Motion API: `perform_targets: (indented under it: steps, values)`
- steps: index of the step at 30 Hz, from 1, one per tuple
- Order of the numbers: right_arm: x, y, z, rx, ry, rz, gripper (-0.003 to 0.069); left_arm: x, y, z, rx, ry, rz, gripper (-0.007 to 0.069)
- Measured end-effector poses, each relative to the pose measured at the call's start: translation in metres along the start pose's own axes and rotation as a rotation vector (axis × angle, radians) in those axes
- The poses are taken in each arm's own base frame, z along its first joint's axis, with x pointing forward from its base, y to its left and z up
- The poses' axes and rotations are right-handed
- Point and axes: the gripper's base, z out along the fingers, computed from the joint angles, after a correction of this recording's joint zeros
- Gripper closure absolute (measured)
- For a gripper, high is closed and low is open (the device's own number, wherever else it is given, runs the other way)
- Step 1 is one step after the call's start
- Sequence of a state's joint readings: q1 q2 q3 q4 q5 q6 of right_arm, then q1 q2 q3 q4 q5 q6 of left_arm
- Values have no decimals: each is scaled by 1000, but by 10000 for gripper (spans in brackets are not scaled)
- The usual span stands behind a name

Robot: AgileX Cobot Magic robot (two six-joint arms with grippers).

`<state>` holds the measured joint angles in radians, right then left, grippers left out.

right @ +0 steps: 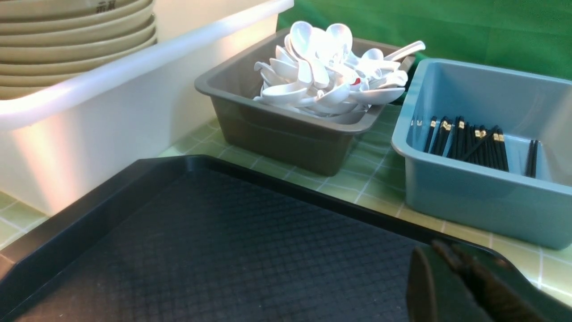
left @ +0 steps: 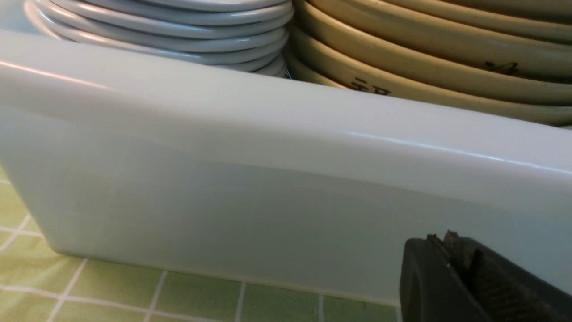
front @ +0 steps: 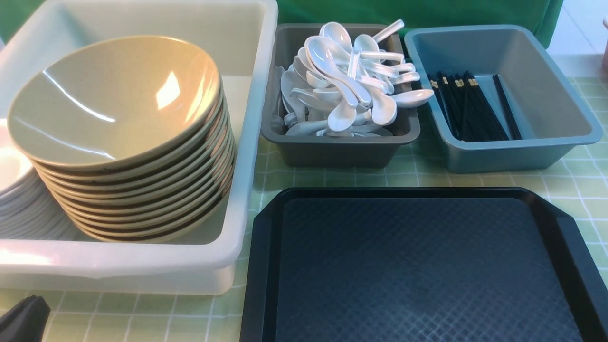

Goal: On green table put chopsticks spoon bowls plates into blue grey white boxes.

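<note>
A tall stack of tan bowls (front: 114, 99) fills the white box (front: 118, 259), with stacked white plates (front: 14, 190) at its far left. A heap of white spoons (front: 346, 80) lies in the grey box (front: 332, 152). Black chopsticks (front: 475, 109) lie in the blue box (front: 513, 152). My left gripper (left: 440, 239) is shut and empty, low over the green table (front: 418, 171) just in front of the white box's near wall (left: 268, 179). My right gripper (right: 444, 248) is shut with nothing in it, above the near right corner of the tray.
A flat black tray (front: 418, 266) with nothing on it covers the table in front of the grey and blue boxes. The three boxes stand close side by side along the back. A green cloth hangs behind them.
</note>
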<state>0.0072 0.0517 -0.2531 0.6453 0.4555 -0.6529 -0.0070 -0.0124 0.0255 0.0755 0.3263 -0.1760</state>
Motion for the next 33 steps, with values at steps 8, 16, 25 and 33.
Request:
perform_targets:
  steps: [8,16,25,33]
  values:
    - [0,0,0,0,0,0,612,0,0,0,0,0,0,627]
    - [0,0,0,0,0,0,612,0,0,0,0,0,0,627]
    - [1,-2,0,18,14,-56,611,0,0,0,0,0,0,627]
    - [20,-21,2,214,128,-64,606,0,0,0,0,0,-1,627]
